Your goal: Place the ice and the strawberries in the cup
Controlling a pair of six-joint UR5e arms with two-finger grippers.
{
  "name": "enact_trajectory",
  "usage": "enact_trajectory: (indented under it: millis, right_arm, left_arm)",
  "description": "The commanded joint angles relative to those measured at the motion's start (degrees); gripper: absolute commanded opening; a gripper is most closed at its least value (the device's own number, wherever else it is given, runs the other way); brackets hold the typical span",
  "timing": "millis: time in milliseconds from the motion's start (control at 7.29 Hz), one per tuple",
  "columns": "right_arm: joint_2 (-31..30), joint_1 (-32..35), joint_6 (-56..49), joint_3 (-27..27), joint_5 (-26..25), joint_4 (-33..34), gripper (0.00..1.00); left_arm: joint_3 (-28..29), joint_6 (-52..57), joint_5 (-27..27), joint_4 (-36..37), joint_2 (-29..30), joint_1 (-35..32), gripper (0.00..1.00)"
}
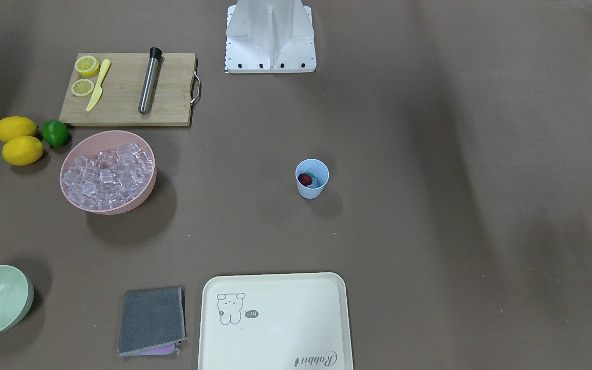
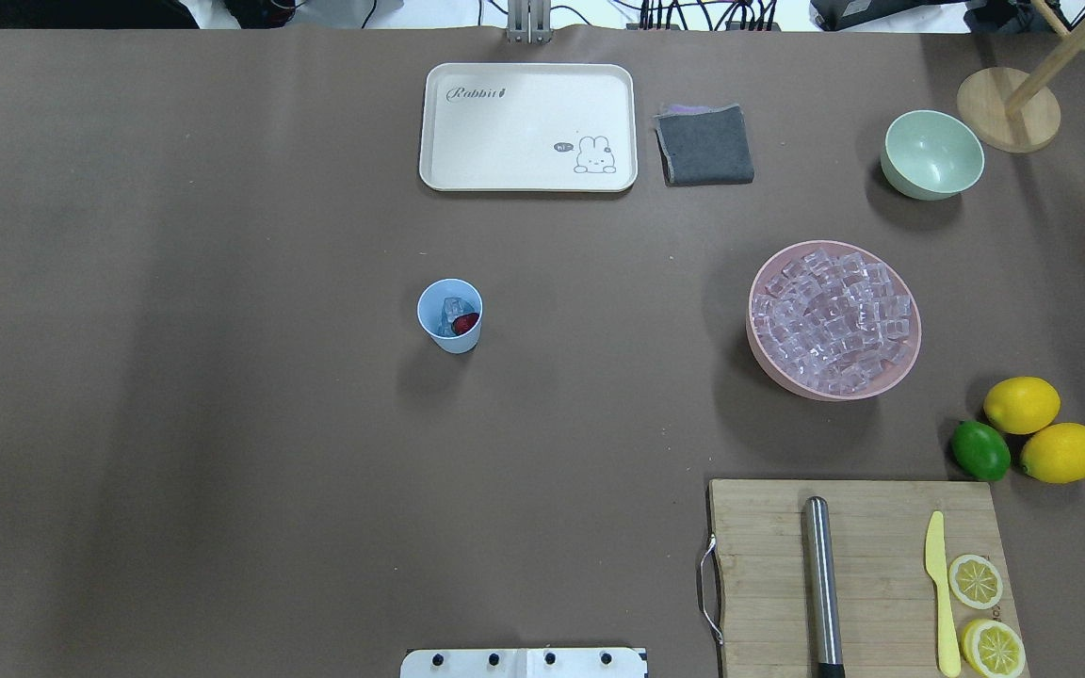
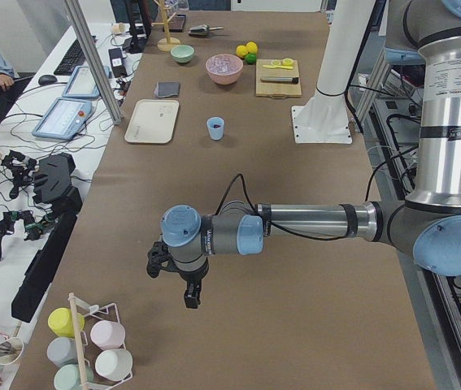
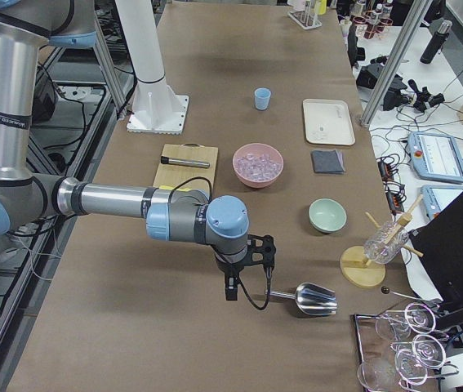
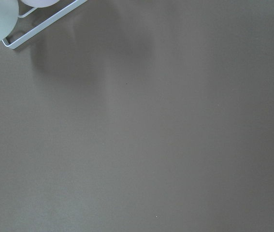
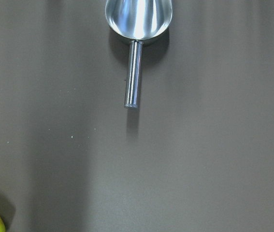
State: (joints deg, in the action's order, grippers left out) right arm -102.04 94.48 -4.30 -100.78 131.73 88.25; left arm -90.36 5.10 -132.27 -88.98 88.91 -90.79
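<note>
The light blue cup (image 1: 312,189) (image 2: 449,337) stands upright near the table's middle. Inside it lie a dark red strawberry (image 1: 304,179) (image 2: 465,323) and a clear ice cube (image 2: 451,308). Many more ice cubes (image 1: 108,174) (image 2: 833,315) fill the pink bowl (image 1: 121,208). Neither gripper shows in the overhead or front views. My left gripper (image 3: 158,268) hangs over bare table far from the cup, near a cup rack; I cannot tell if it is open. My right gripper (image 4: 260,255) hangs beside a metal scoop (image 4: 309,298) (image 6: 137,19) lying on the table; I cannot tell its state either.
A cutting board (image 2: 769,565) holds lemon slices, a yellow knife and a steel muddler (image 2: 822,584). Two lemons (image 2: 1023,405) and a lime (image 2: 980,450) lie beside it. A pale green bowl (image 2: 932,155), grey cloth (image 2: 704,143) and cream tray (image 2: 528,127) line the far edge.
</note>
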Motion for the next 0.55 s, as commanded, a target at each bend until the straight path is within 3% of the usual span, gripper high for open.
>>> enact_trajectory:
  millis: [0, 412]
  right_arm:
    - [0.0, 0.0, -0.1, -0.1, 0.5, 0.0, 1.0]
    - [0.0, 0.0, 0.0, -0.1, 0.9, 0.0, 1.0]
  left_arm:
    - [-0.2, 0.0, 0.0, 0.0, 0.0, 0.0, 0.98]
    - [-0.4, 0.0, 0.0, 0.1, 0.0, 0.0, 0.98]
